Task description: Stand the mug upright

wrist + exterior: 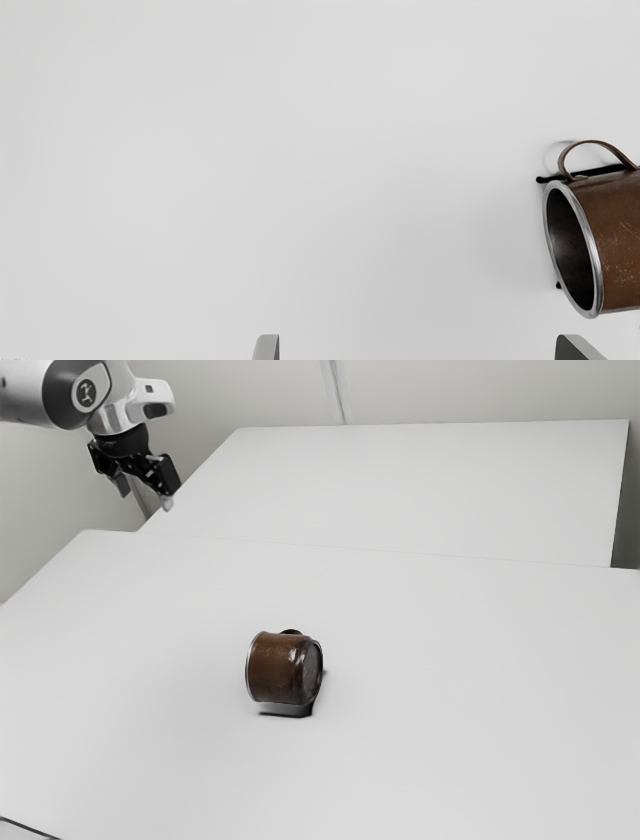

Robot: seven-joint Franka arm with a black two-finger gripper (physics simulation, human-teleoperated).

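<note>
Item one: mug (283,668), brown, with a pale metal rim (593,250); lying on its side on the tabletop (450,740); mouth turned toward the exterior view's left, base toward the exterior view's right; handle (592,142) out to one side.

Item two: end effector (146,497), black, at the exterior view's upper left, well apart from the mug; fingers spread wide, nothing held between them; in the wrist view the mug lies off beyond one finger, out of line with the gap.

Condition of task: mug not upright; the next move, as judged, is to bring the hand over and line the fingers up across the body or rim.

Hazards, by cause: a descent without enough sideways correction could land one fingertip on the rim and shove the mug off; a pinch off the middle of the curved wall could roll it, the handle perhaps checking the roll or snagging a finger; a shallow hold on smooth metal might let it swing or slip during the turn; a turn begun too low could jam base or handle against the tabletop; a release while tilted, or too high, could drop it back on its side.
</note>
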